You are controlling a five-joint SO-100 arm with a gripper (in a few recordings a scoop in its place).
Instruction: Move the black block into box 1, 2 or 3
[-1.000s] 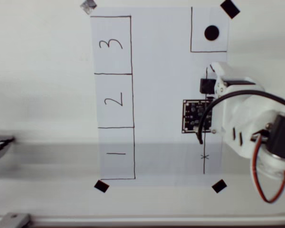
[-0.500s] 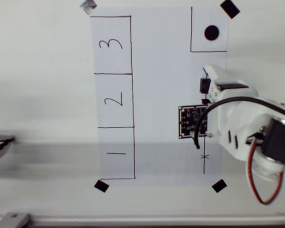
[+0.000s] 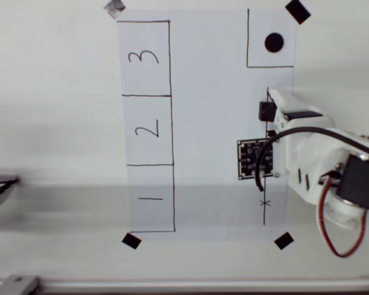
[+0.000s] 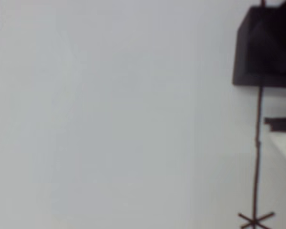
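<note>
The black block (image 3: 265, 111) sits on the white paper (image 3: 209, 123), on a thin drawn line near the paper's right side. My white gripper (image 3: 274, 108) comes in from the right and its tip lies right against the block, covering part of it. How the jaws stand is hidden from above. In the wrist view the block (image 4: 264, 47) fills the upper right corner, with a white finger (image 4: 283, 143) just below it. Box 1 (image 3: 150, 198), box 2 (image 3: 147, 130) and box 3 (image 3: 144, 58) form a column on the paper's left side, far from the block.
A drawn square with a black dot (image 3: 273, 42) is at the paper's top right. The drawn line ends in an x mark (image 3: 265, 202), and the x mark (image 4: 255, 220) also shows in the wrist view. Black tape squares (image 3: 131, 241) hold the paper's corners. A grey strip (image 3: 49, 200) crosses the table.
The arm shifted slightly left over the block, then eased back a little to the right. The block stays at the same spot on the line.
</note>
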